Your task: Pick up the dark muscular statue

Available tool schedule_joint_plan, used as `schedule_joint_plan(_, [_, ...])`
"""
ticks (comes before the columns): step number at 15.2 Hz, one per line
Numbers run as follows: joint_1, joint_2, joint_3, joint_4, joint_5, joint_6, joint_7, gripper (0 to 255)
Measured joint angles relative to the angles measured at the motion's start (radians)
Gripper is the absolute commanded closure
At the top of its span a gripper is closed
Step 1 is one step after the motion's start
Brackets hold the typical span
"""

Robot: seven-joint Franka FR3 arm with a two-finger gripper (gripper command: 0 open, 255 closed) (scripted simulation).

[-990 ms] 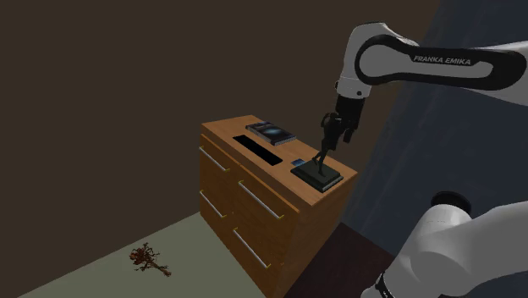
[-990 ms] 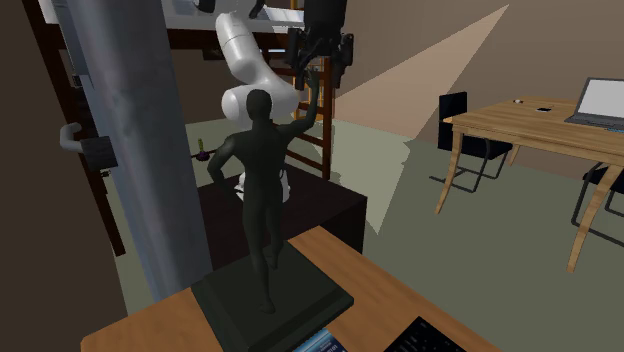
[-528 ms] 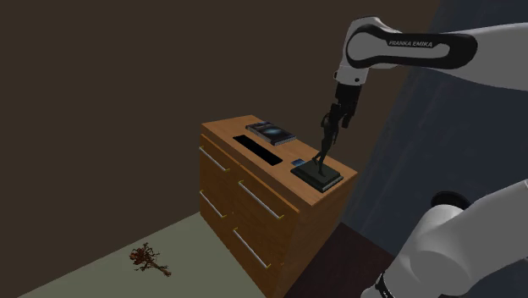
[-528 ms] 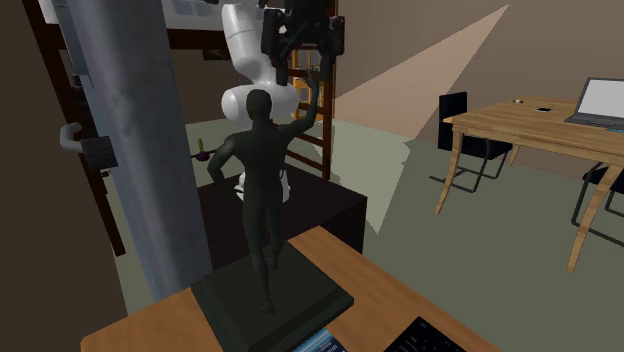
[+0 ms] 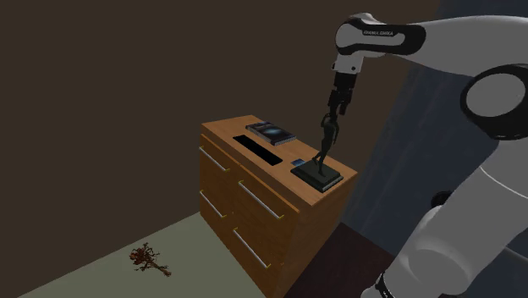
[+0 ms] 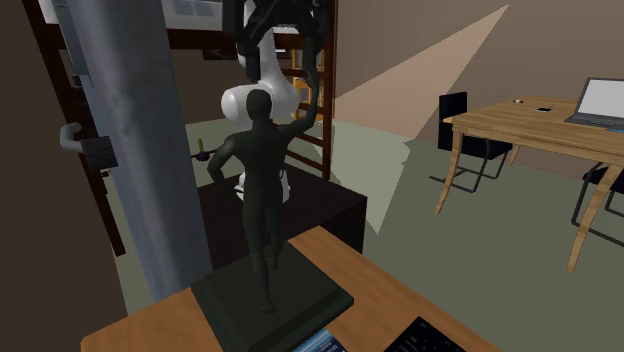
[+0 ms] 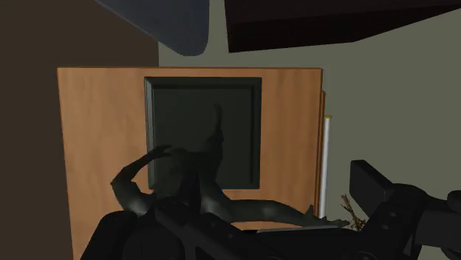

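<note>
The dark statue [image 5: 320,161] stands upright on its square base at the near end of the wooden dresser top [image 5: 245,129], one arm raised. In the second exterior view the statue [image 6: 262,190] fills the foreground. My gripper [image 5: 330,124] hangs straight down just above the raised hand. It is open, and in the second exterior view one finger [image 6: 318,52] reaches down beside that hand. Seen from the wrist, the statue [image 7: 177,181] is below, and its raised arm stretches between my gripper's [image 7: 295,238] separated fingers without being clasped.
A dark book [image 5: 272,131], a black strip [image 5: 263,146] and a small blue item [image 5: 298,161] lie further along the dresser top. A dried plant [image 5: 149,259] lies on the floor. A grey pillar [image 6: 130,150] stands close by, and a table with a laptop [image 6: 600,100] stands to the second exterior view's right.
The arm's wrist has swung upward and the hand now points straight down over the statue's raised hand. The statue has not moved.
</note>
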Motion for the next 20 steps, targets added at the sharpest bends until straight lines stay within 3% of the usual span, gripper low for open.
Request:
schedule_joint_plan(5, [-0.068,0.235,-0.071,0.284,0.096,-0.086,-0.163,0])
schedule_joint_plan(7, [-0.077,0.259,-0.074,0.299,0.106,-0.081,-0.179,0])
schedule_joint_plan(13, [-0.071,0.245,-0.072,0.207,0.101,-0.003,-0.177,0])
schedule_joint_plan(14, [-0.070,0.243,-0.071,0.200,0.100,0.003,-0.175,255])
schedule_joint_plan(20, [-0.069,0.239,-0.071,0.192,0.098,0.009,-0.174,255])
